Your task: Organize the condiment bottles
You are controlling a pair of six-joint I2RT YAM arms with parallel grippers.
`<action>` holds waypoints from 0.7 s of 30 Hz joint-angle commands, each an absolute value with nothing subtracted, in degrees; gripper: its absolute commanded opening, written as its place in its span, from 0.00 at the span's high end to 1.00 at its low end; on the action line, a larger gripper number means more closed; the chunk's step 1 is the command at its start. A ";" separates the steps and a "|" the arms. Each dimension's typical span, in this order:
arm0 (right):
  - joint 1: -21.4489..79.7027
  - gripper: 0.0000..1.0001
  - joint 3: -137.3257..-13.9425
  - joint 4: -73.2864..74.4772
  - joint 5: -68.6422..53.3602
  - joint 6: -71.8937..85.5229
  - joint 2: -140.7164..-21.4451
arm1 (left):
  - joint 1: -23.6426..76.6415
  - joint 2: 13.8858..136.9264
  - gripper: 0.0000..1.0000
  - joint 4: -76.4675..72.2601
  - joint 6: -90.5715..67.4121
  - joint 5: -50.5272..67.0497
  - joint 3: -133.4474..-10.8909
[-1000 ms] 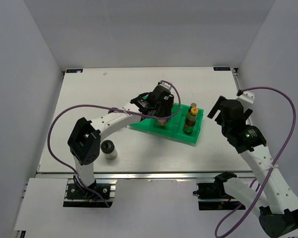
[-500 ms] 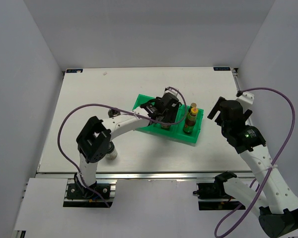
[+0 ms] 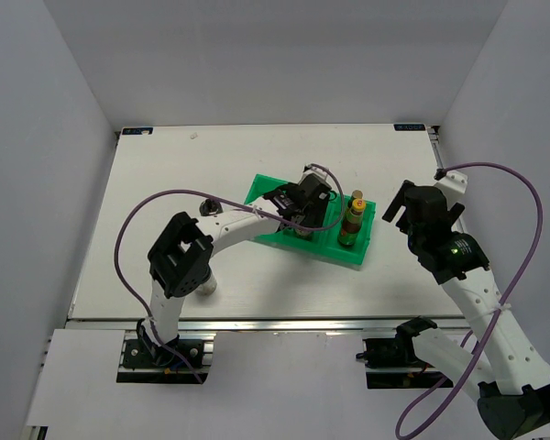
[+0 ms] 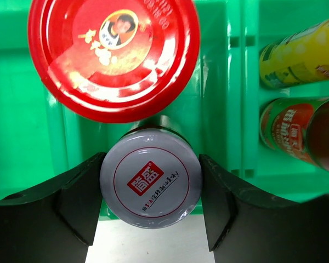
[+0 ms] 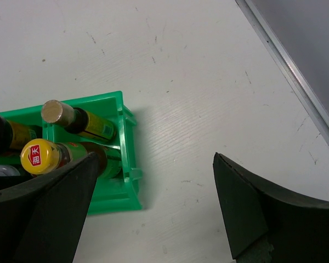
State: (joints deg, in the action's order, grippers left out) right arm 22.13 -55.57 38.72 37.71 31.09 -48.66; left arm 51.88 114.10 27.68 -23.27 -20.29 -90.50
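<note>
In the left wrist view my left gripper [image 4: 151, 189] is opening around the silver-lidded jar [image 4: 151, 183], one finger on each side of its lid. The jar stands at the near edge of the green tray [image 4: 22, 137], right in front of the red-lidded jar [image 4: 114, 55]. Two slim sauce bottles, one yellow-labelled [image 4: 301, 52] and one red-labelled [image 4: 299, 131], fill the compartment to the right. From above, the left gripper [image 3: 302, 209] hangs over the tray's [image 3: 266, 189] middle, with the slim bottles [image 3: 352, 220] beside it. My right gripper [image 5: 155, 159] is open over bare table, right of the tray [image 5: 126, 148].
A black-capped shaker [image 3: 205, 286] stands on the table at the front left, half hidden by the left arm's elbow. The right gripper [image 3: 401, 209] hovers right of the tray. A metal rail [image 5: 288, 57] marks the table's right edge, and white walls close in three sides.
My left gripper has come down and slightly right with the silver-lidded jar, into the tray. The tray's left corner now shows. The elbow now covers part of the shaker. The right arm is still.
</note>
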 commanded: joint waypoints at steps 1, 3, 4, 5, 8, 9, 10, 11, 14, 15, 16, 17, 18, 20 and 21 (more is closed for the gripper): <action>21.88 0.11 -55.81 36.65 38.32 30.85 -47.81 | 51.94 111.89 0.30 26.98 -23.82 -21.36 -93.52; 21.80 0.11 -55.81 36.65 38.23 30.94 -47.55 | 51.94 111.19 0.20 27.42 -23.64 -21.18 -93.34; 21.80 0.11 -55.81 36.48 38.23 30.85 -47.37 | 51.94 110.40 0.18 27.42 -23.56 -20.75 -93.17; 21.88 0.11 -55.72 36.47 38.23 30.85 -47.11 | 51.94 109.96 0.14 27.25 -23.21 -20.22 -92.99; 21.80 0.11 -55.90 36.47 38.06 30.85 -47.02 | 52.21 108.20 0.11 26.63 -22.50 -18.81 -92.11; 21.88 0.11 -55.90 36.47 38.06 30.76 -47.02 | 52.47 107.76 0.11 26.63 -22.33 -18.46 -92.11; 21.88 0.11 -55.90 36.47 37.88 30.85 -47.02 | 52.47 107.32 0.11 26.89 -22.15 -18.20 -92.20; 21.80 0.11 -55.90 36.47 37.88 30.85 -46.93 | 52.56 106.27 0.11 26.98 -21.63 -17.93 -92.28; 21.88 0.11 -55.72 36.12 37.44 30.76 -46.85 | 52.65 103.90 0.10 27.33 -20.75 -15.92 -92.29; 21.88 0.11 -55.64 35.95 36.92 30.59 -46.85 | 52.82 101.97 0.10 27.51 -20.66 -15.56 -92.02; 21.80 0.11 -55.37 35.60 36.57 30.06 -46.93 | 52.82 100.91 0.10 28.03 -20.39 -15.47 -91.41; 21.88 0.11 -55.37 35.51 36.30 29.88 -46.93 | 52.91 99.77 0.07 28.65 -20.48 -15.82 -90.97; 21.88 0.11 -55.20 35.33 35.60 29.53 -46.93 | 52.91 97.23 0.02 29.09 -20.74 -16.52 -90.36; 21.80 0.11 -54.76 34.63 35.07 28.66 -46.85 | 53.00 94.32 0.02 30.41 -21.35 -19.84 -88.43; 21.88 0.11 -54.41 33.93 34.63 27.96 -46.93 | 52.91 92.65 0.02 30.67 -21.62 -20.91 -85.29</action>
